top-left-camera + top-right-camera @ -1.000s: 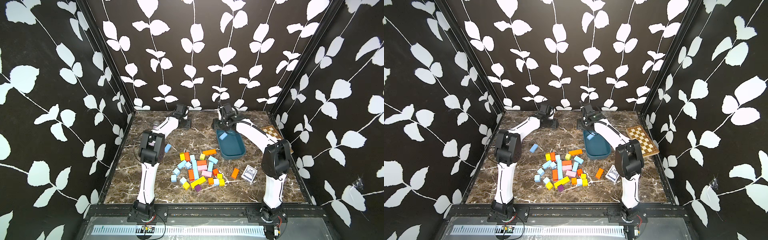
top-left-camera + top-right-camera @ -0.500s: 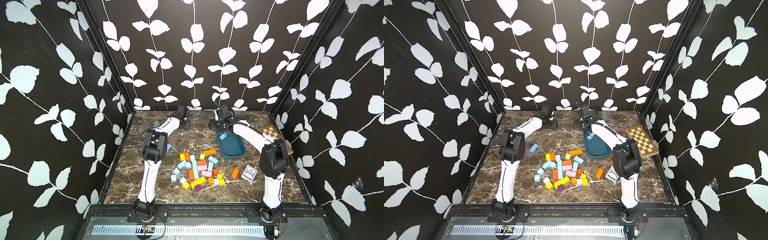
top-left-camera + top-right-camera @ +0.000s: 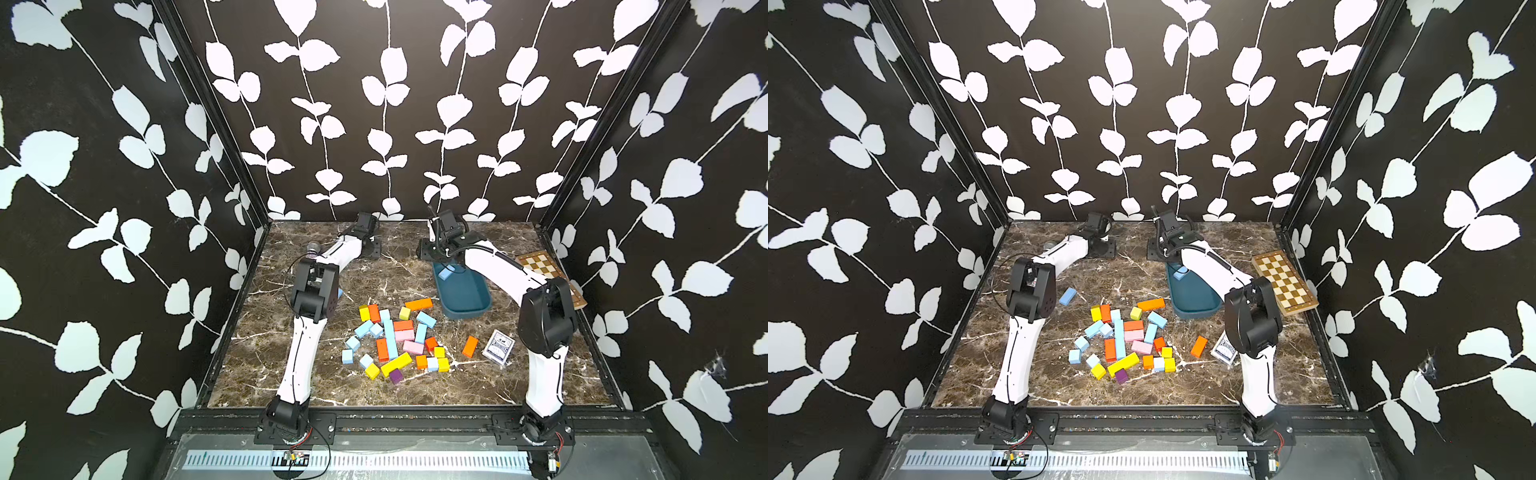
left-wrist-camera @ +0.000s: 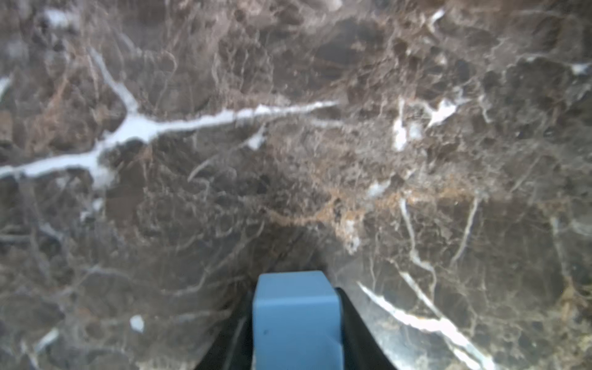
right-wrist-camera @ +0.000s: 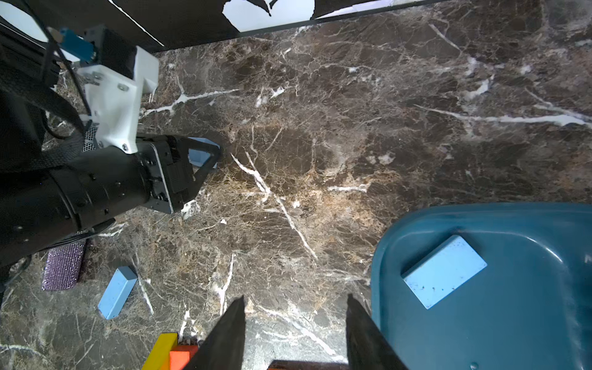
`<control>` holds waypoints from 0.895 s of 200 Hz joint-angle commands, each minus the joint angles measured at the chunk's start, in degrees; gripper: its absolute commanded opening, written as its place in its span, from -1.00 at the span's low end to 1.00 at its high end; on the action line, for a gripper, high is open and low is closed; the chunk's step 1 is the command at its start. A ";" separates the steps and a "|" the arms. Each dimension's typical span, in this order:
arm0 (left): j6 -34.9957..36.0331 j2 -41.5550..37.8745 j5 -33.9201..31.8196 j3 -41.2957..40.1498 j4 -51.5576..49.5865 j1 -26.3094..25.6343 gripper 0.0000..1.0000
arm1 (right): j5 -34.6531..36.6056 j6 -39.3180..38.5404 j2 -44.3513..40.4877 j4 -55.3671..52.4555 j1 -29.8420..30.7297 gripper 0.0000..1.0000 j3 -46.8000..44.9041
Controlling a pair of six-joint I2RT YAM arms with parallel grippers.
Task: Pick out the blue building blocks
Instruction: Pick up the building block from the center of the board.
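The left fingers [image 5: 208, 169] are clamped on a blue block [image 4: 296, 320], low over the back of the tabletop [image 4: 288, 160]. The block juts past the fingertips, but its long axis is unclear. Only the wrist views show it; in both top views the left arm [image 3: 1034, 291] hides it. The right fingers [image 5: 229, 339] stand apart, empty, beside the tray [image 5: 512, 217]. The tray block [image 5: 443, 270] lies flat, askew to the walls. A loose bar [image 3: 1067, 296] lies diagonally by the left arm. In the pile, a long bar [image 3: 390, 338] points near to far.
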 commanded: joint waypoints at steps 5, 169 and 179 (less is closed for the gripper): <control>1.65 -0.37 3.70 1.97 0.56 0.96 -0.48 | 0.71 0.50 1.43 -0.12 0.43 -0.10 1.50; 50.94 -25.86 57.94 -28.94 24.79 2.79 -0.74 | -36.89 5.09 -0.93 6.04 -4.73 0.07 -1.31; 52.66 -26.15 58.75 -29.14 24.01 2.77 -0.74 | -37.54 5.34 -1.45 6.91 -4.74 0.09 -2.11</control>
